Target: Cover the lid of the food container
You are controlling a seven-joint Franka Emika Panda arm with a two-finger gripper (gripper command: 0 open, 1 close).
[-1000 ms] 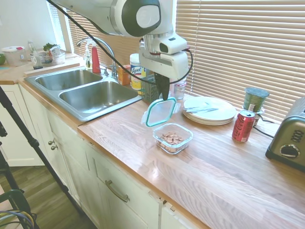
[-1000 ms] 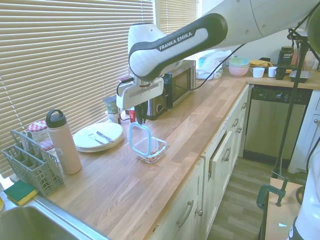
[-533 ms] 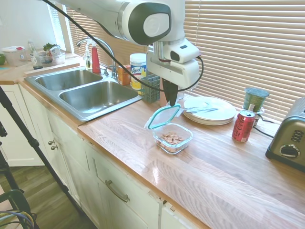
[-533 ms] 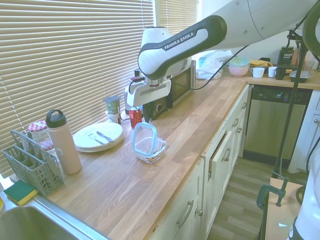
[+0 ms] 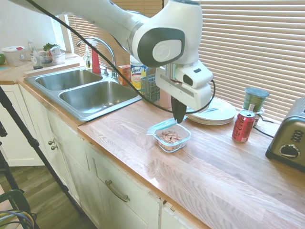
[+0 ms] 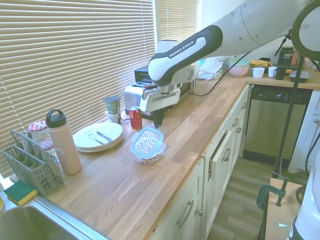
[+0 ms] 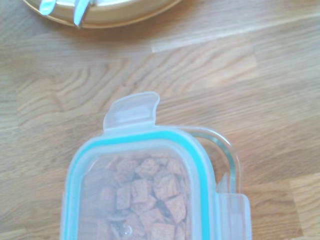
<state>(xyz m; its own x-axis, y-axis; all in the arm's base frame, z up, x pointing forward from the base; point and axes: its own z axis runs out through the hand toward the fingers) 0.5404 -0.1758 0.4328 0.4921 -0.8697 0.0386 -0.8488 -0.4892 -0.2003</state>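
Lid (image 6: 147,140): tilted up over the open container (image 5: 172,138), held at one edge, shifted off square (container rim exposed at one corner in the wrist view).
Gripper (image 5: 179,118): closed on the lid's far edge, directly above.
Container: on the counter (image 5: 228,167), beside plates (image 6: 98,135).

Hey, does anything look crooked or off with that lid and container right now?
Yes. The lid is held askew over the container: the wrist view shows one glass corner poking out past the teal rim, so it is not squared up. In the first exterior view the lid looks tilted. No nuts have spilled on the counter.
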